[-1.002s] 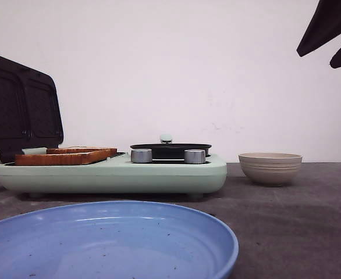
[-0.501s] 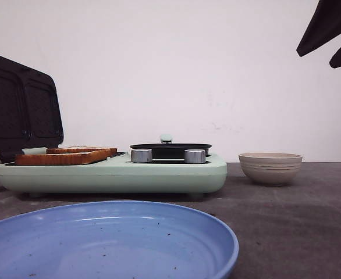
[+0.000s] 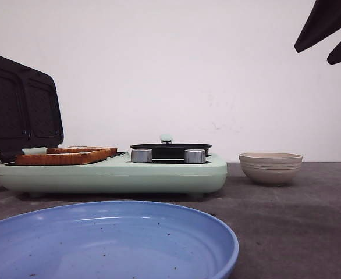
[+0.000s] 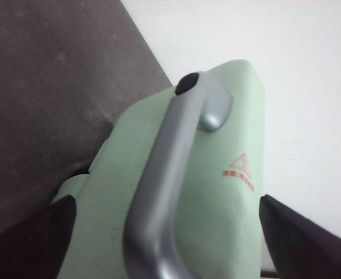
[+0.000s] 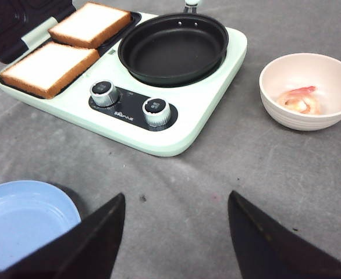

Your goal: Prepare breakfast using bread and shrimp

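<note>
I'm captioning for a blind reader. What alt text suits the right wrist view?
A mint-green breakfast maker holds two bread slices beside an empty black pan. A beige bowl with the shrimp sits apart; the open right gripper hovers above the table.

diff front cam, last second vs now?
Little moved. The right hand, high at the top right, rose slightly. At the far left, a dark tip now shows above the open lid. Nothing was grasped or released. The bread, pan, beige bowl and blue plate stayed put.
</note>
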Motion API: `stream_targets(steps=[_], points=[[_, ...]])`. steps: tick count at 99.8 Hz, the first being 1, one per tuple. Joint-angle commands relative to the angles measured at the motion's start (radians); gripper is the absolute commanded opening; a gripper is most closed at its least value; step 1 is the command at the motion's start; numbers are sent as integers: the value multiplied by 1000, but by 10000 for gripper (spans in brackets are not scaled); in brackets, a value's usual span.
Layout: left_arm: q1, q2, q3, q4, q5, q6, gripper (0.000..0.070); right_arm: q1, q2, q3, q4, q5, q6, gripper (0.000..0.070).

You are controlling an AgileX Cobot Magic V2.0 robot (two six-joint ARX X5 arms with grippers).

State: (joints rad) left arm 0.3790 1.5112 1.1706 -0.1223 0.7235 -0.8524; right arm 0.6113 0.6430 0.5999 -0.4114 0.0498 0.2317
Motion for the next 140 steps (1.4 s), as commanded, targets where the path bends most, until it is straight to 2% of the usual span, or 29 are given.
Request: stream_targets(steps=[1, 7, 23, 33, 39, 49, 50, 58, 99, 140], points=[[0, 21, 15, 20, 14, -11, 467, 6, 3, 6, 18, 1, -11, 338], [0, 27, 15, 31, 15, -23, 429, 6, 3, 6, 20, 1, -11, 338], [-6, 35, 15, 42, 19, -31, 406, 6, 6, 6, 21, 1, -11, 338], [-8, 44, 15, 41, 19, -31, 279, 6, 12, 6, 22, 1, -10, 337], [-11, 46, 15, 40, 18, -31, 238, 6, 16, 6, 22, 1, -7, 337], [-13, 47, 15, 42, 14, -29, 126, 6, 17, 6, 22, 1, -7, 338], [-13, 47, 15, 42, 12, -26, 86, 6, 17, 6, 22, 1, -7, 338], [-13, 47, 15, 42, 11, -22, 5, 6, 17, 6, 22, 1, -7, 338], [-52, 47, 15, 41, 11, 9, 4, 6, 17, 6, 22, 1, -4, 337], [-185, 47, 15, 16, 1, 111, 4, 6, 17, 6, 22, 0, 6, 337]])
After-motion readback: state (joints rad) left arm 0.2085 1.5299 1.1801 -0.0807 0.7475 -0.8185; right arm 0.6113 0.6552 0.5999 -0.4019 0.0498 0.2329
